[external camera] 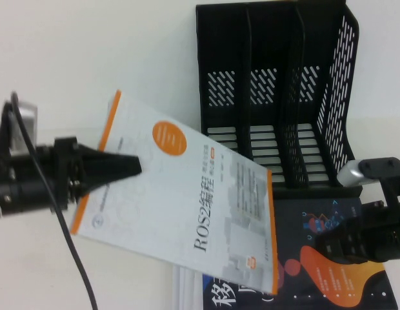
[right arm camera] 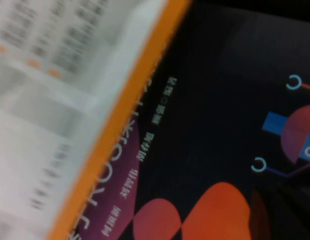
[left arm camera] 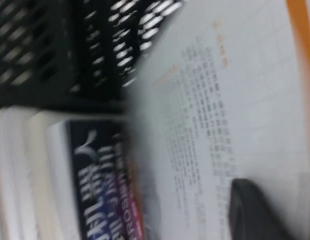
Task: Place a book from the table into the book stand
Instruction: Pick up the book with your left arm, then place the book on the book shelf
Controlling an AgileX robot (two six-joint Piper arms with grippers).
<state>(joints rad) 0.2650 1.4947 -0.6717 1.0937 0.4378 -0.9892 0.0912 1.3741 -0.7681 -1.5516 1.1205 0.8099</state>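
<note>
We've got the white ROS2 book [external camera: 180,200] lifted and tilted, pinched at its orange-edged side by the left hand [external camera: 132,166], which is clenched on the cover. The book's far end hangs over the dark book [external camera: 335,258] that lies flat on the counter [external camera: 90,51], just in front of the book stand [external camera: 277,97].

Right hand [external camera: 345,242] sits low over the dark book at the right; it's holding nothing, though we can't tell whether it's shut or open. The left wrist view shows a stack of books [left arm camera: 55,175] under the white one, so more remain on the counter.

Our read on the step: transport phase, pick done, insertion not started. The stand's slots look empty and face us.

Next move, as we judge it: turn the book upright, line its edge up with one slot between the dividers, then slide in. The risk is the leading corner catching a divider or the stand's front lip.
</note>
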